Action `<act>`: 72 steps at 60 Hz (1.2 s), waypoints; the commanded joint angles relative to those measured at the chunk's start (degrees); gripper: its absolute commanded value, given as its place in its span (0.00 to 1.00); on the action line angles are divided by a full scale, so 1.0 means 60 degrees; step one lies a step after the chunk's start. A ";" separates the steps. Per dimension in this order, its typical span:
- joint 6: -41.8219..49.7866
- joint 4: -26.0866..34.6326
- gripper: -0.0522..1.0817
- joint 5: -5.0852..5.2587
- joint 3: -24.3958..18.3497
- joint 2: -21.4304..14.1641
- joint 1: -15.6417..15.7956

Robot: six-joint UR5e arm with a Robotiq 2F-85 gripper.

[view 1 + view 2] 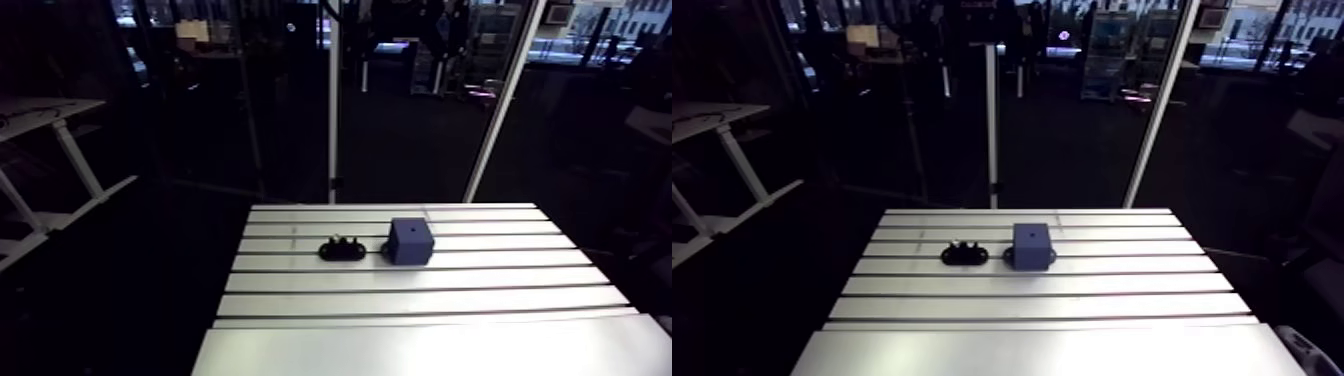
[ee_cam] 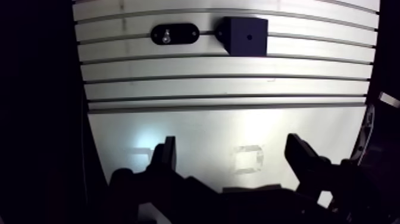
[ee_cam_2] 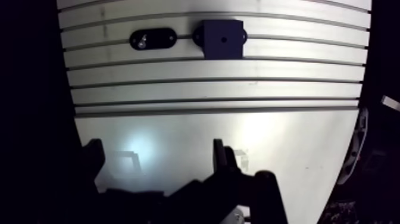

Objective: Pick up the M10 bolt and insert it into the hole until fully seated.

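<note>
A black oval holder (image 1: 342, 248) lies on the slotted aluminium table (image 1: 420, 300) toward its far side. The silvery bolt (image 2: 166, 36) stands in it, seen from above in the wrist view. Just right of the holder sits a dark blue block (image 1: 411, 241) with a small hole (image 2: 249, 36) in its top face. My gripper (image 2: 231, 143) hovers over the smooth near strip of the table, well short of both objects. It is open, its two dark fingers (image 2: 165, 156) wide apart with nothing between them. The arm view shows the gripper at its top.
The slotted table ends in a dark drop on its left side (image 2: 83, 119) and right side (image 2: 372, 113). Behind its far edge stand an upright white post (image 1: 333, 110) and a slanted white post (image 1: 503, 110).
</note>
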 commanded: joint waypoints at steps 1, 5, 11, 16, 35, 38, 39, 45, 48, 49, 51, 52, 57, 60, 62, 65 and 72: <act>0.0027 -0.0019 0.05 -0.0032 0.0026 -0.0009 0.0104; 0.0017 -0.0018 0.05 -0.0032 0.0037 -0.0023 0.0119; 0.0029 -0.0031 0.05 -0.0017 0.0051 -0.0024 0.0119; -0.0010 -0.0060 0.05 0.0010 0.0119 -0.0038 0.0119; 0.0030 -0.1304 0.05 -0.0002 0.0834 -0.0026 0.0263; 0.0056 -0.1481 0.05 0.0012 0.0951 0.0003 0.0278; 0.0056 -0.1481 0.05 0.0012 0.0951 0.0003 0.0278; 0.0059 -0.2041 0.05 0.0012 0.1283 0.0115 0.0337; 0.0073 -0.2351 0.05 0.0012 0.1449 0.0242 0.0403; 0.0061 -0.2486 0.05 0.0000 0.1496 0.0303 0.0486; 0.0061 -0.2486 0.05 0.0000 0.1496 0.0303 0.0486; 0.0072 -0.2605 0.05 0.0010 0.1515 0.0386 0.0560; 0.0074 -0.2794 0.05 0.0039 0.1492 0.0653 0.0726; 0.0086 -0.2851 0.05 0.0041 0.1502 0.0713 0.0783; 0.0100 -0.2909 0.05 0.0054 0.1504 0.0784 0.0829; 0.0206 -0.3066 0.05 0.0019 0.1516 0.0930 0.0971; 0.0402 -0.3315 0.05 -0.0017 0.1572 0.1125 0.1054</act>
